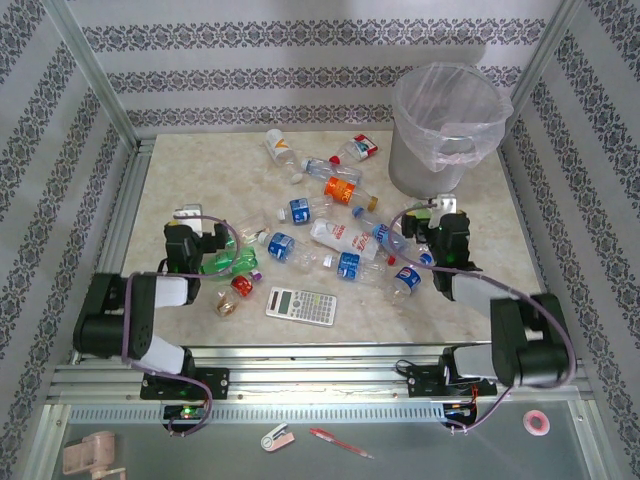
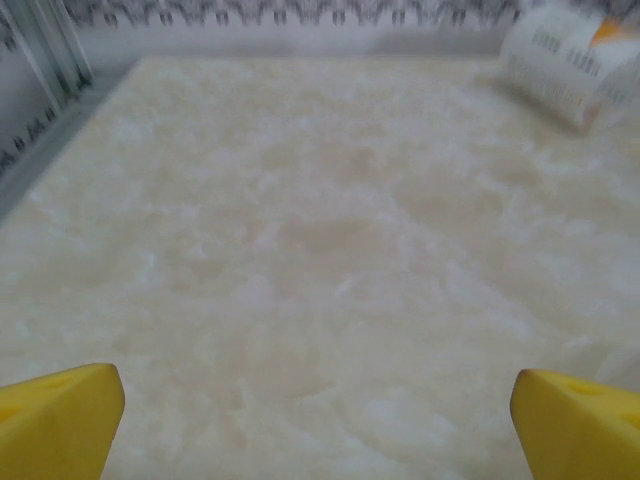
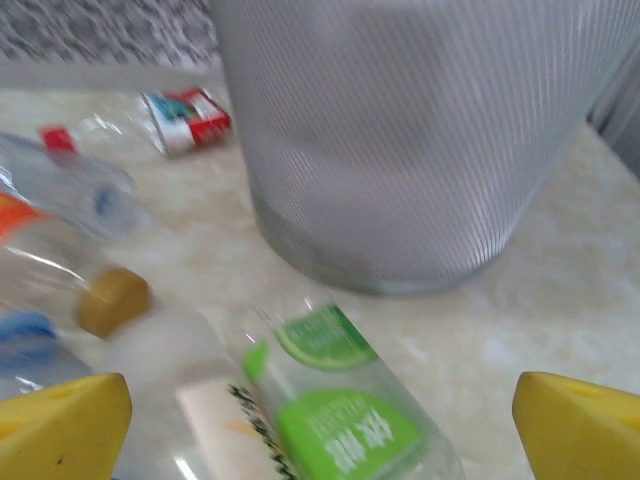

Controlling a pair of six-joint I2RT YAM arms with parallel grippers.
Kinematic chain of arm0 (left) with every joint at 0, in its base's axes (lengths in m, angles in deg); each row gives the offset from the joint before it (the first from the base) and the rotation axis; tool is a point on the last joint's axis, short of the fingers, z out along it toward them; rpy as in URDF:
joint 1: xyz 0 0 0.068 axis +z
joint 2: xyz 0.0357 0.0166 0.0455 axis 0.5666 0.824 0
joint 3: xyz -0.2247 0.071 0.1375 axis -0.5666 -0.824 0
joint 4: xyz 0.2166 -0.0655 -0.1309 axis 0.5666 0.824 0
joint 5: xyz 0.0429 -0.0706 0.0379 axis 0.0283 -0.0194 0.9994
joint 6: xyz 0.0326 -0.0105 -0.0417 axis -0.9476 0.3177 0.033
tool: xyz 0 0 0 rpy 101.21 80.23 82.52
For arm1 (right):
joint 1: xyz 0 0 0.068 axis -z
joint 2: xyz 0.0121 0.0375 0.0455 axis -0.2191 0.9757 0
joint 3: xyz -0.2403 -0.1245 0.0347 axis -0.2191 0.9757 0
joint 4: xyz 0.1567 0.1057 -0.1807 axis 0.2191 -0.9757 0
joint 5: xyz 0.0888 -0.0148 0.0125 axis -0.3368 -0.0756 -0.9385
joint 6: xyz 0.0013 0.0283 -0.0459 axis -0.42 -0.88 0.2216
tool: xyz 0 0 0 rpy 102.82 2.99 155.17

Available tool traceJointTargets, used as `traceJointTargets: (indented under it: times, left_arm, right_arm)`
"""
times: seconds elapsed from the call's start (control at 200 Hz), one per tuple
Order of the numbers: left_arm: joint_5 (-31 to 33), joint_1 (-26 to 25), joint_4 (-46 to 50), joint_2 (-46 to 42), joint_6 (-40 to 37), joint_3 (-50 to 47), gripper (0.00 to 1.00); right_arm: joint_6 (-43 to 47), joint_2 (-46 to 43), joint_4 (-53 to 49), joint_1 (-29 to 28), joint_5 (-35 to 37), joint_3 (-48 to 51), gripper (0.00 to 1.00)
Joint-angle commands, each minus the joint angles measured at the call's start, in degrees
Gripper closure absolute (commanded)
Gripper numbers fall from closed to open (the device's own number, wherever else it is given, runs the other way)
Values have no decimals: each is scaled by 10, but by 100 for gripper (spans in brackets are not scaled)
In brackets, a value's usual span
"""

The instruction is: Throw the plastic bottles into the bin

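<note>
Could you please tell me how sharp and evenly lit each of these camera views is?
Top external: evenly lit, soft shadows, fairly sharp. Left wrist: pale, washed-out table, and the white-labelled bottle at top right is soft. Right wrist: blurred throughout, with the green-labelled bottle and the bin smeared.

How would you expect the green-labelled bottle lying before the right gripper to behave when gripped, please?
The green-labelled bottle looks clear and seemingly empty, so probably light and apt to dent when squeezed. Lying on its side on the smooth table, it may roll or skid if nudged. Its glossy plastic might slip.
</note>
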Motion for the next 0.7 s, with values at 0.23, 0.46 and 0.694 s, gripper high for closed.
traceJointTargets:
  times: [0.23,0.46,0.694]
  left_arm:
    - [-62,-35,316,-284,56,108,0]
    - [-166,-52,475,-370,92,216,0]
    - [-285,-80,574,-384,85,292,0]
  right_arm:
    - [-184,-210,-471,-68,10,-142,2]
    - [-348,-249,-744,-70,-28,-235,2]
    - [-441,-210,-867,-71,-85,-264,2]
